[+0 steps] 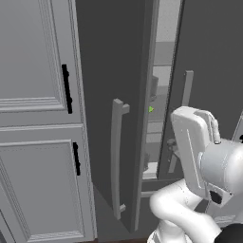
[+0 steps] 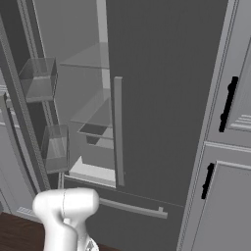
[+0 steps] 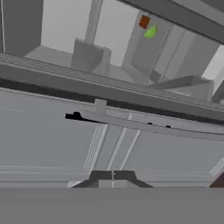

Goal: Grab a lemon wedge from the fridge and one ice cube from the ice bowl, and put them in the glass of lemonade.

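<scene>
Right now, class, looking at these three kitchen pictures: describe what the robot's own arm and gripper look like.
The glossy white, rounded arm is built of bulky, smooth segments, one dark patch showing under its upper link. A thin pale cable loops over its flat-sided upper segment. The same white arm appears as a rounded block in the right base view. The gripper shows two small dark finger tips.

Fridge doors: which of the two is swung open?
The left fridge door, standing ajar with its inner bins showing; the right fridge door sits closed. The lemon wedge shows through the gap.
</scene>
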